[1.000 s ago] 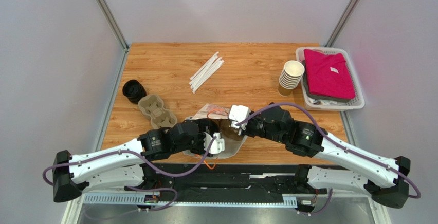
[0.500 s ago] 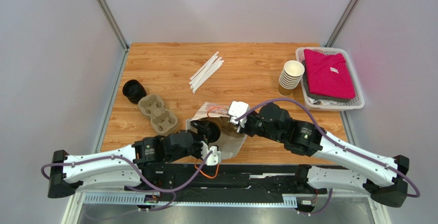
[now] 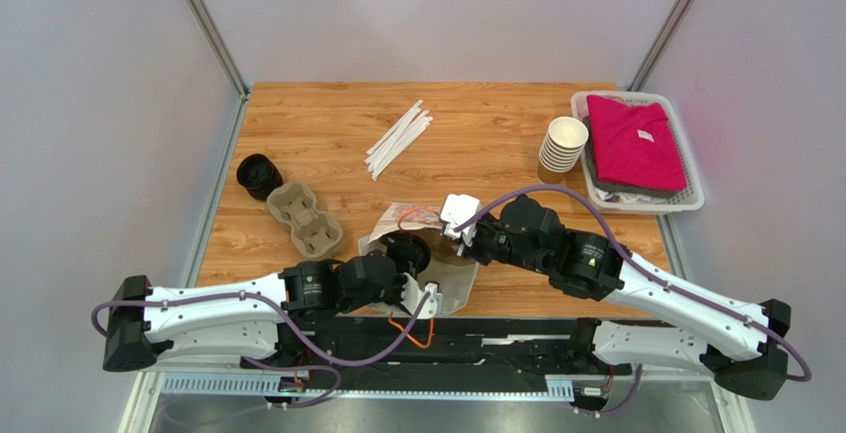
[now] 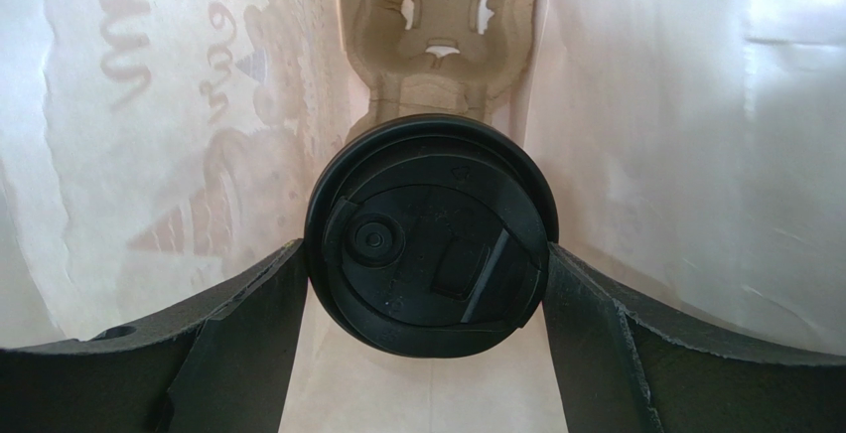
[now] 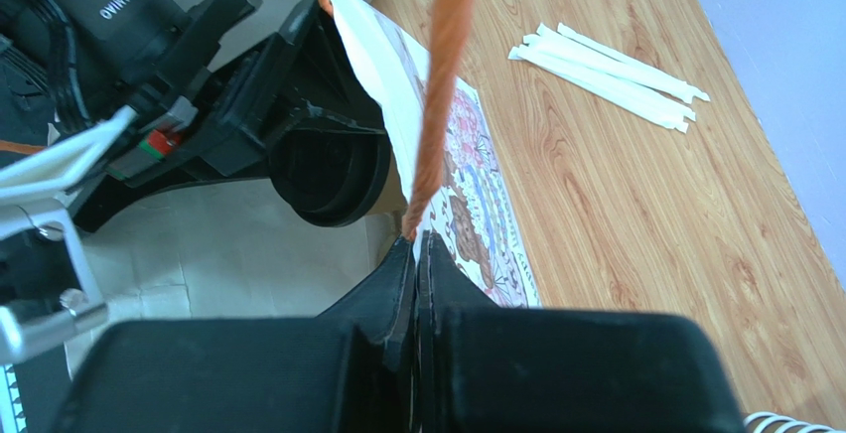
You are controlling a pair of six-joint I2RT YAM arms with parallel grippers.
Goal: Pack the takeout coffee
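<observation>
Takeout coffee point(image 4: 430, 224) inside the paper bag point(image 4: 695, 155)
The left end effector point(image 4: 425, 254) clamped it on both sides; the right end effector point(image 5: 417, 259) pinched the bag's rim.

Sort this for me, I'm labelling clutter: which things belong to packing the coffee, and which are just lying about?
In the job: coffee cup, held by the left hand; paper bag; its orange handle, pinched by the right hand.
Lying about: straws, stack of cups, black lids, cup tray, basket of clothes.

Matt plastic coffee lid point(image 4: 429, 239); paper bag point(image 4: 675, 155) (creased).
</observation>
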